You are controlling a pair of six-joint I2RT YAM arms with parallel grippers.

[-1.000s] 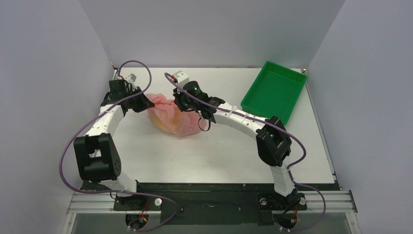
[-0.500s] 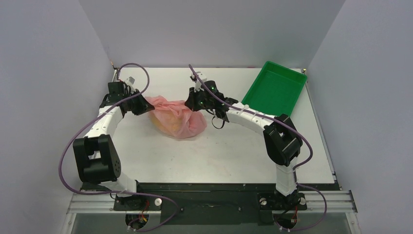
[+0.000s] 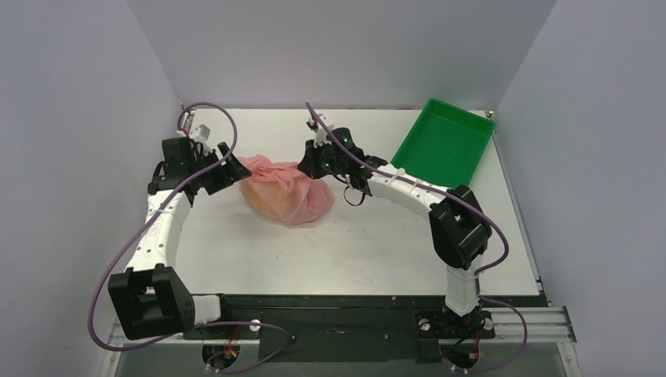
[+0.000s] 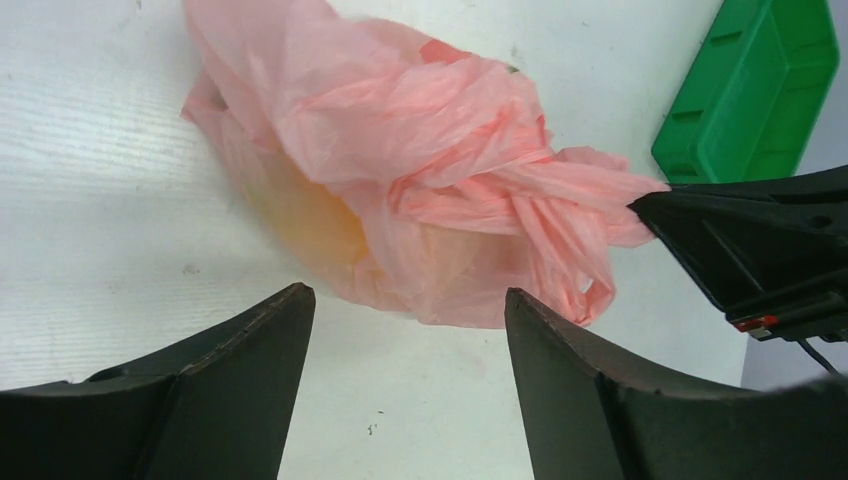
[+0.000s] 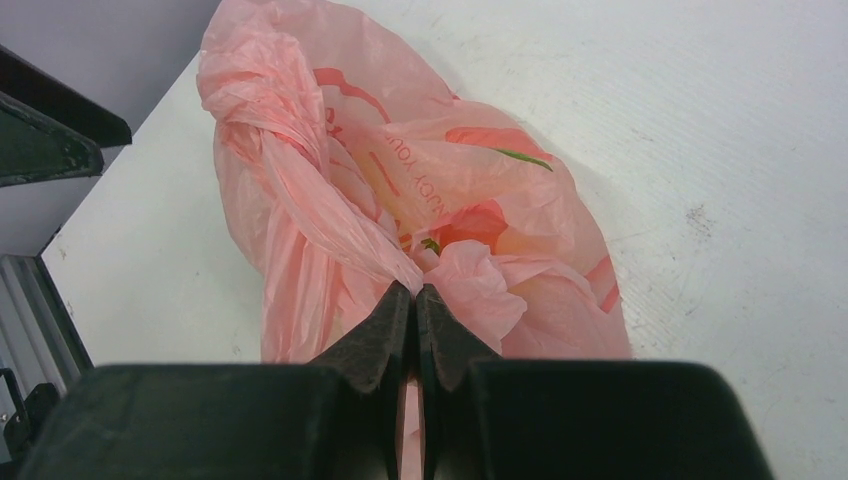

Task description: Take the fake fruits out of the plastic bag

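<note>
With the right gripper (image 5: 412, 292), pinches a twisted fold of the pink bag (image 5: 400, 170), fingers closed tight on the plastic. With the left gripper (image 4: 405, 295), holds nothing; spread wide just short of the bag's other end. Lies on the table (image 3: 377, 243), fruit (image 4: 310, 225) inside showing only as an orange-yellow blur. Probably the opening stage: next, needs the left closing on the opposite edge to part the mouth. Counts: one bag, one green tray (image 3: 444, 145), two grippers; fruit uncountable.

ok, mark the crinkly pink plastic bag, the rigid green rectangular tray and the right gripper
crinkly pink plastic bag (image 3: 287, 195): top external view, middle of its bunched body.
rigid green rectangular tray (image 3: 442, 148): top external view, bare floor.
right gripper (image 5: 413, 292): right wrist view, between fingertips pinching the bag.
</note>
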